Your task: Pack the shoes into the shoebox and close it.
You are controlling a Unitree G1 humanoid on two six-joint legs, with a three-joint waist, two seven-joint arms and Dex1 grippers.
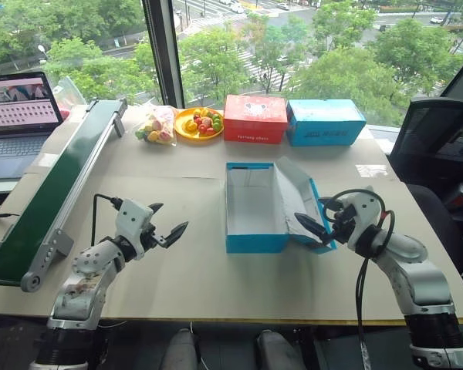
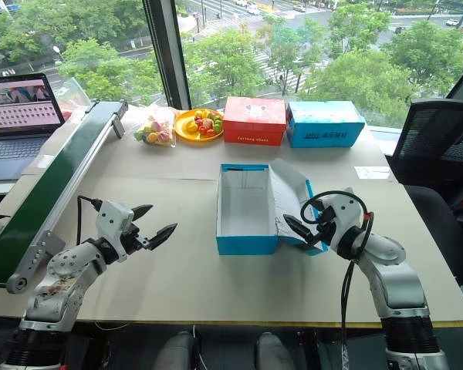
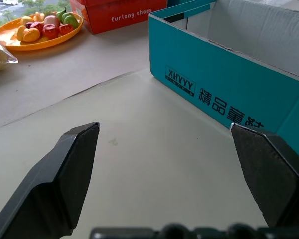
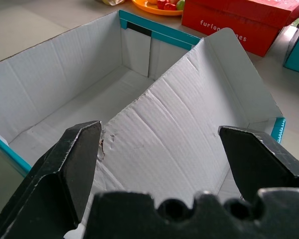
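- The shoebox (image 1: 255, 208) is seen open at the table's (image 1: 177, 277) centre, its white inside bare and its lid (image 1: 301, 202) leaning out to the right.
- The left gripper (image 1: 170, 222) is held released, near and left of the box.
- The right gripper (image 1: 312, 231) is held released at the lid, nothing grasped.

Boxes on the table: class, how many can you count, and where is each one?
3. The open shoebox at mid-table; the red box and the other blue box side by side at the far edge, by the window.
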